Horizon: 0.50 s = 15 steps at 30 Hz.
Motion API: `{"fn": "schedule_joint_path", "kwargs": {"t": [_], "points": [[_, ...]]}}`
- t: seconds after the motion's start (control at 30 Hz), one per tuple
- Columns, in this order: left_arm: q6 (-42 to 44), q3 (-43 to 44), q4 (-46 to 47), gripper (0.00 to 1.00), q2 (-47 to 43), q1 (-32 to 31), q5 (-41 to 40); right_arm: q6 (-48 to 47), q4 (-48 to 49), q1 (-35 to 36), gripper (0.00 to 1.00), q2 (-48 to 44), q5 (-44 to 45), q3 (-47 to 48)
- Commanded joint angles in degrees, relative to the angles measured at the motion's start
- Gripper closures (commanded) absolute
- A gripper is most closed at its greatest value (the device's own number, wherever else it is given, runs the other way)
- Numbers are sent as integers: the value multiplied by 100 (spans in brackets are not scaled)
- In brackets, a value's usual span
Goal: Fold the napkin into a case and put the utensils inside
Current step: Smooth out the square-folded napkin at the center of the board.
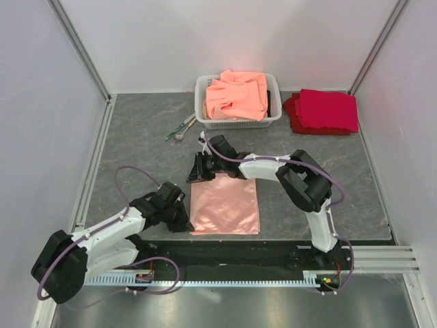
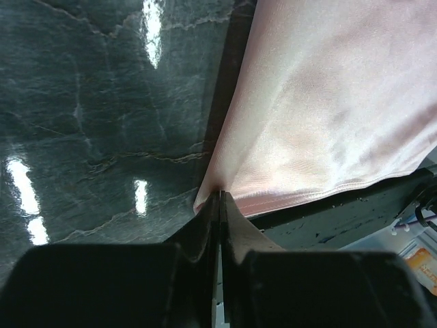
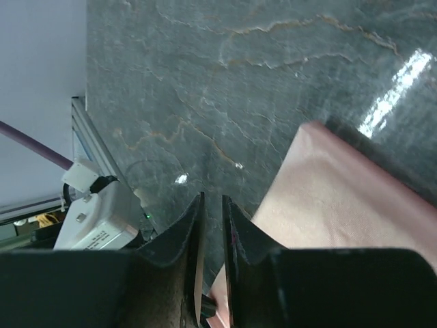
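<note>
We find the left claw at the left of the scene, jaws pressed together on the near-left corner of the napkin, which lies flat on the worktop near the arm bases. Beyond that claw, well apart from the cloth, the utensils lie together just beside the basket, not yet taken up. The right claw stands at the napkin's far-left corner, jaws narrow with a slim gap. A sliver of pink shows low between them, but we cannot tell whether cloth is gripped. We judge the step in hand to be a fold of the left edge across toward the right edge. To do it well, we advise confirming the right claw's hold before any lift. Both left corners should then rise together and level, only enough to clear the worktop, since the cloth looks thin and glossy and is likely to slide. The edge should travel across in one parallel sweep, land square on the right edge, and be released only once the corners match. An uneven lift risks a skewed case.
</note>
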Motion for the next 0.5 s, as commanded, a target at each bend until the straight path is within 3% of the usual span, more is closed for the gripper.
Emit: {"fn": "schedule_joint_path", "kwargs": {"t": [0.0,0.23,0.47], "points": [[-101,-100,258,93,35,6,-133,111,722,-149,78,265,-430,254],[-13,-12,329,93,316,6,-63,111,1109,-439,80,740,-728,271],[-22,-21,391,94,396,6,-89,-336,750,-685,81,1241,-589,895]]}}
